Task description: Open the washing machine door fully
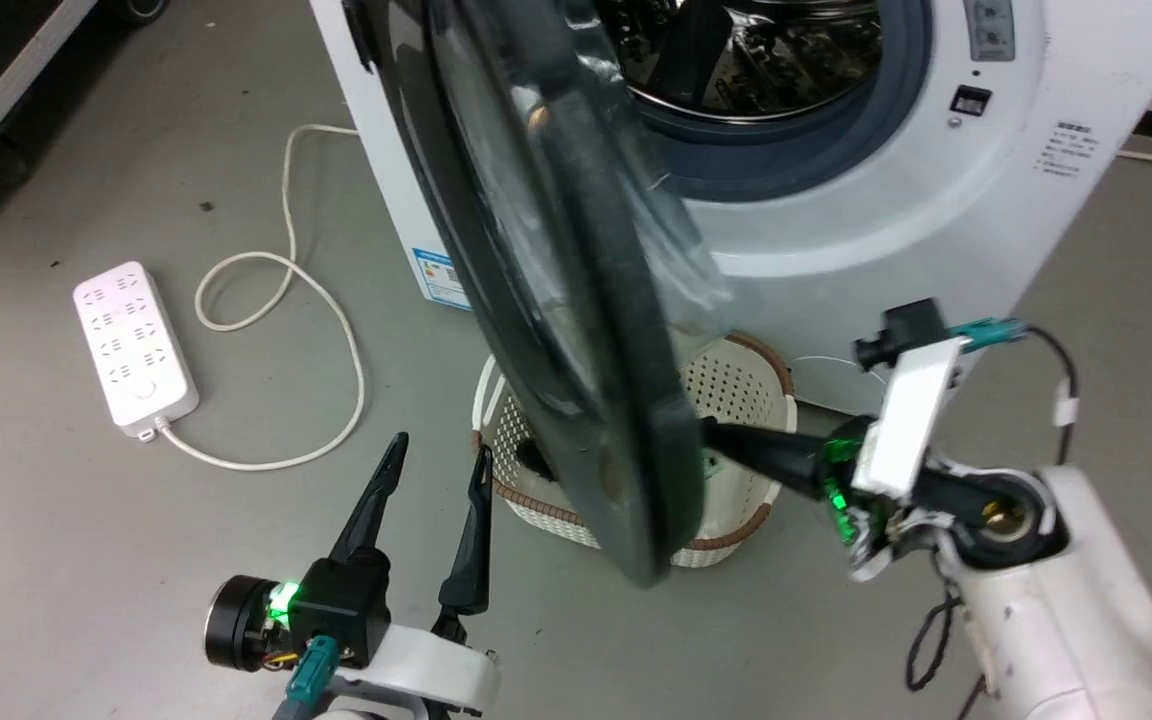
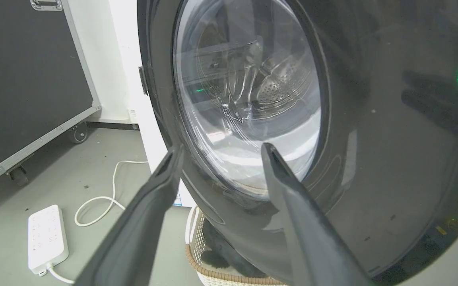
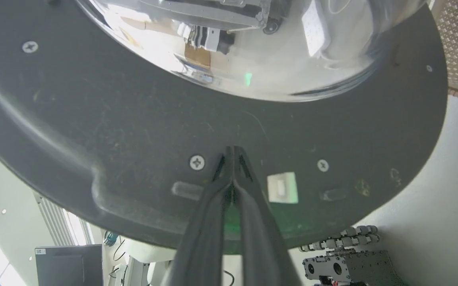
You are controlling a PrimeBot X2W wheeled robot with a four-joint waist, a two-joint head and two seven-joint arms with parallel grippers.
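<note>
Two closed fingers are all you have on the washing machine door (image 1: pixel 576 300): the right gripper (image 3: pixel 233 149), pinched shut on nothing, sets its tips against the door's inner face near the lower rim. The door stands roughly half open from the machine's front. Those tips could skid off that smooth face, and the door would swing toward your left gripper (image 1: pixel 442 448), which is spread wide and empty. Under the door's lower edge, the white basket (image 1: pixel 741 392) holds something dark (image 1: pixel 533 460) that you can't identify.
</note>
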